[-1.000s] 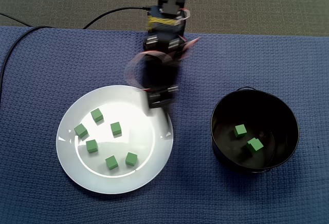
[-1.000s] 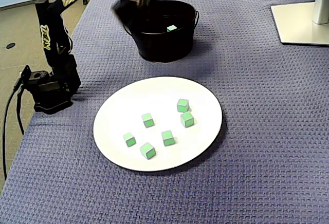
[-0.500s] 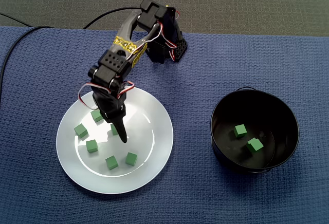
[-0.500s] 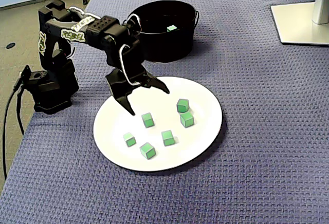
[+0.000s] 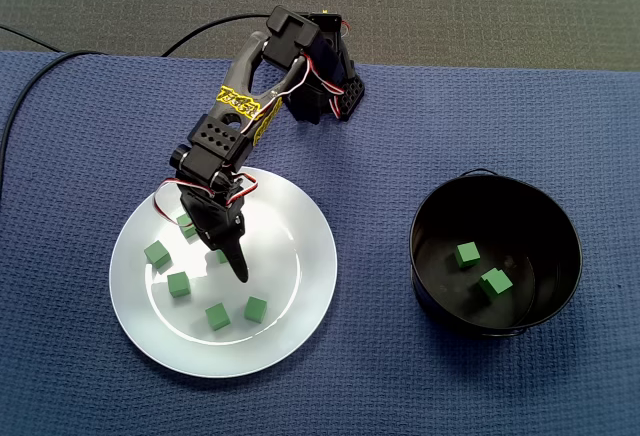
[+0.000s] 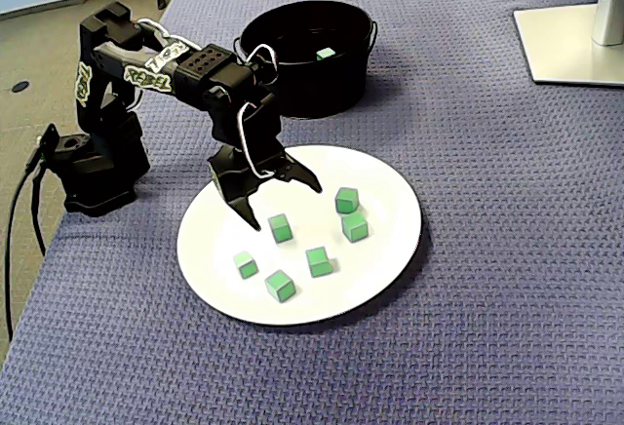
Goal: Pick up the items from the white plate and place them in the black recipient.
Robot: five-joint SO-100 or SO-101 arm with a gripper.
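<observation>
A white plate [image 5: 300, 286] [image 6: 390, 250] holds several small green cubes, among them one at the edge [image 5: 157, 253] and one near the middle [image 6: 281, 228]. My gripper [image 5: 215, 253] [image 6: 283, 203] is open over the plate, with its fingers either side of the middle cube [image 5: 221, 255], which it partly hides in the top-down fixed view. Whether the fingers touch the plate I cannot tell. The black bucket [image 5: 430, 286] [image 6: 312, 94] stands beside the plate with three green cubes [image 5: 466, 254] [image 5: 495, 281] inside.
The arm's base [image 5: 325, 91] [image 6: 93, 167] sits at the edge of the blue woven mat. A black cable [image 5: 30, 76] runs off to the left. A white monitor stand [image 6: 575, 40] occupies the far right corner.
A second ago the arm was blurred, swinging away from the bucket. It came down over the plate, and in the last half second edged closer over the middle cube, still open.
</observation>
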